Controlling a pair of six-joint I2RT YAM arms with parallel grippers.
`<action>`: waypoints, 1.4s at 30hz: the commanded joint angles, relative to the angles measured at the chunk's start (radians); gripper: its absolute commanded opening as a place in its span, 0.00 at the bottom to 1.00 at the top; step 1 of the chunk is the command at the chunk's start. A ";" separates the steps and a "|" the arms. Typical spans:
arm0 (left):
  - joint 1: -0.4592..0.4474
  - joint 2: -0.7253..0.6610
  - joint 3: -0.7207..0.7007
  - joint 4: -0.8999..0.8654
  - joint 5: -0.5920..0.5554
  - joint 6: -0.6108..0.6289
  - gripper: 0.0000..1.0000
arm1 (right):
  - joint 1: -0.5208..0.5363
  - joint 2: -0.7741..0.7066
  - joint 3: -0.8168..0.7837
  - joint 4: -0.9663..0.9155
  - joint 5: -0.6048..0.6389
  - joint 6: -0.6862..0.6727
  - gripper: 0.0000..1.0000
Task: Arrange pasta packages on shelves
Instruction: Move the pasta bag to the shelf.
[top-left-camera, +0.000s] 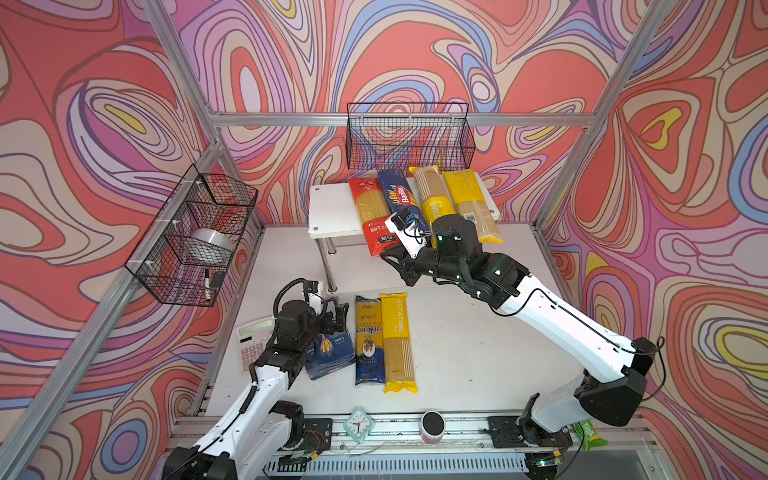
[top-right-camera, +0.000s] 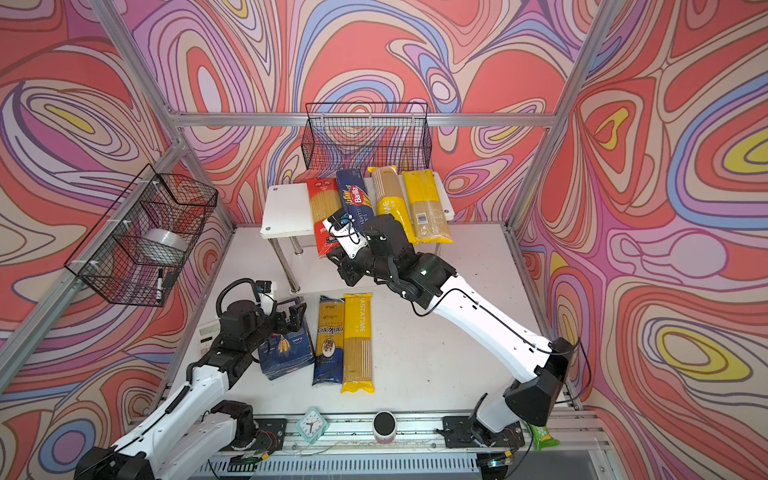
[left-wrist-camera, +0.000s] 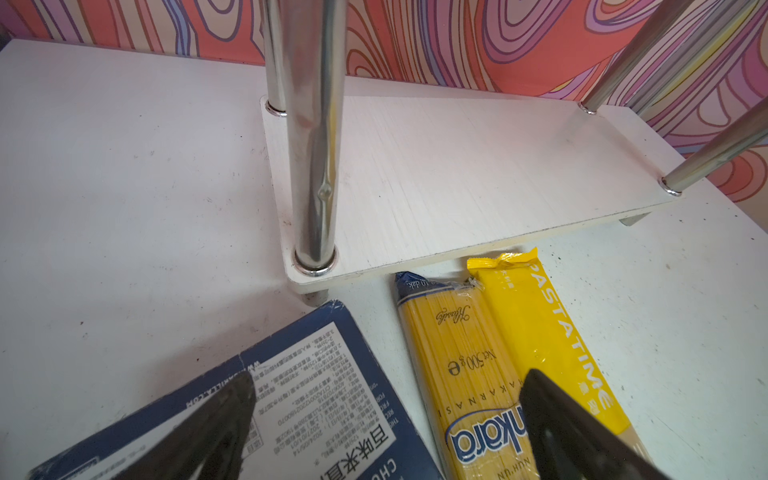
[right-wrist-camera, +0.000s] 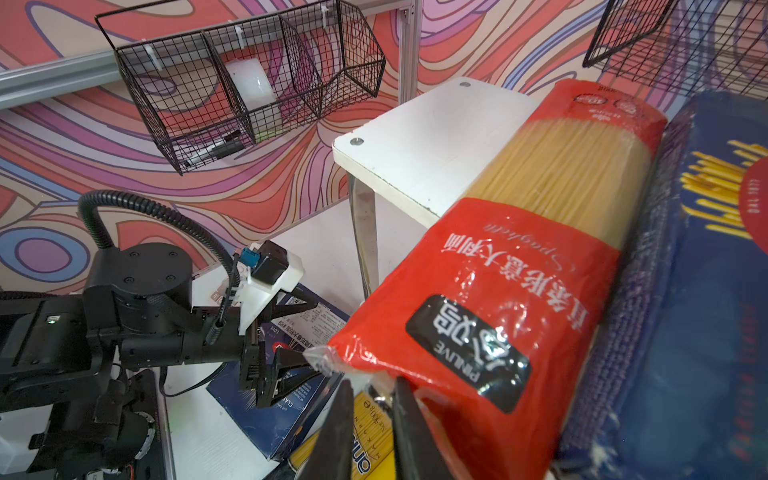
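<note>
On the top board of the white shelves (top-left-camera: 330, 208) lie a red bag (top-left-camera: 370, 208), a blue Barilla box (top-left-camera: 401, 199), a yellow PASTATIME bag (top-left-camera: 432, 195) and a yellow barcode bag (top-left-camera: 471, 203). The red bag (right-wrist-camera: 519, 270) overhangs the front edge. My right gripper (right-wrist-camera: 372, 384) is shut on that bag's clear end seam. The lower board (left-wrist-camera: 457, 174) is bare. On the table lie a wide dark-blue box (top-left-camera: 328, 353), a dark-blue ankara bag (top-left-camera: 368, 336) and another PASTATIME bag (top-left-camera: 397, 340). My left gripper (left-wrist-camera: 386, 415) hovers open over the box and the ankara bag (left-wrist-camera: 465, 374).
Black wire baskets hang on the back wall (top-left-camera: 409, 137) and the left wall (top-left-camera: 195, 237). A calculator (top-left-camera: 253, 340) lies left of the box. A clock (top-left-camera: 358, 424), a round cup (top-left-camera: 432, 426) and a green snack packet (top-left-camera: 588, 434) sit along the front rail.
</note>
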 joint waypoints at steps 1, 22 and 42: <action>-0.003 -0.003 0.001 -0.004 0.003 0.011 1.00 | 0.002 0.016 -0.001 0.025 0.000 -0.005 0.18; -0.003 -0.003 0.001 -0.003 0.004 0.011 1.00 | 0.001 0.103 0.073 0.066 0.008 -0.005 0.17; -0.003 0.007 0.007 -0.005 0.008 0.012 1.00 | 0.002 0.030 0.161 0.011 -0.023 0.047 0.22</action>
